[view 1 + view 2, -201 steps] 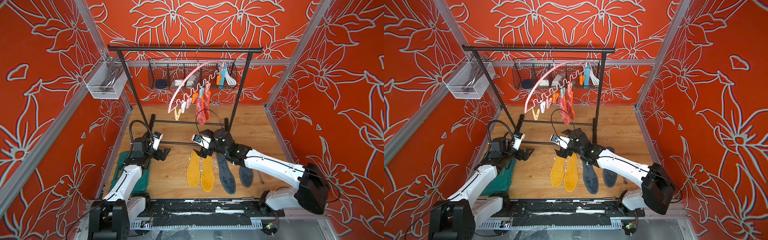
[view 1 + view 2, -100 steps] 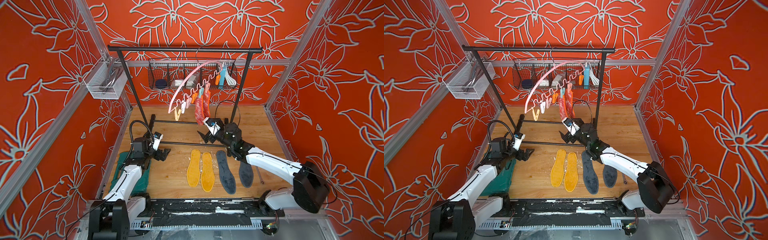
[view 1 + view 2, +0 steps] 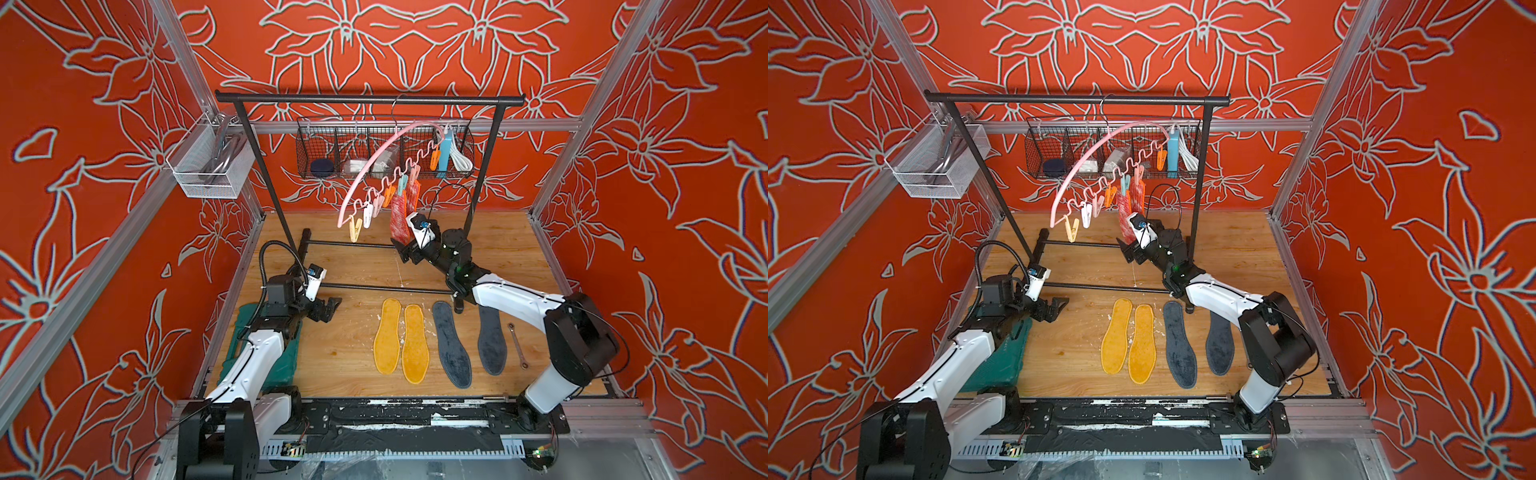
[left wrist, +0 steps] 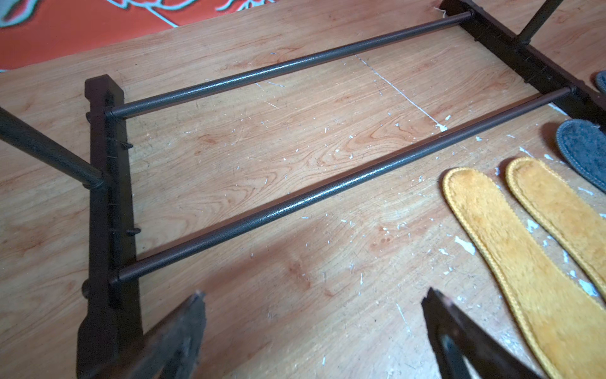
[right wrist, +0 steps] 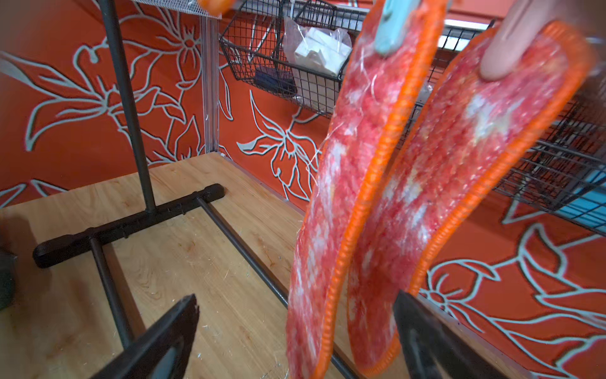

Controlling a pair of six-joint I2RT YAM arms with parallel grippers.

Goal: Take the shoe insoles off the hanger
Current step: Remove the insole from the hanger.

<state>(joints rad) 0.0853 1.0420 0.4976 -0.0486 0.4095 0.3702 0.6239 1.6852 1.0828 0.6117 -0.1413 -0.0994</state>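
Two red-pink shoe insoles [image 3: 399, 218] [image 3: 1126, 208] with orange edging hang side by side from the pink hanger [image 3: 374, 166] [image 3: 1084, 160], one held by a teal clothespin [image 5: 393, 26], one by a pink clothespin [image 5: 511, 42]. My right gripper [image 3: 405, 249] [image 3: 1129, 251] [image 5: 295, 298] is open, raised to their lower ends, and both insoles [image 5: 331, 203] [image 5: 459, 147] hang between its jaws. Two yellow insoles [image 3: 401, 340] [image 4: 511, 246] and two dark grey insoles [image 3: 451, 345] lie flat on the floor. My left gripper [image 3: 330, 305] [image 3: 1057, 305] [image 4: 313, 295] is open and empty, low over the wood.
The tall black rack [image 3: 370, 99] carries the hanger; its base rails [image 4: 328, 190] cross the floor. A black wire basket [image 3: 332, 162] hangs on the back wall, a white mesh basket [image 3: 208, 166] at the left. A green case [image 3: 249, 345] lies under the left arm, a wrench [image 3: 517, 345] beside the grey insoles.
My right arm has moved from above the yellow insoles back and up to the hanging red-pink pair. The left arm has not moved.
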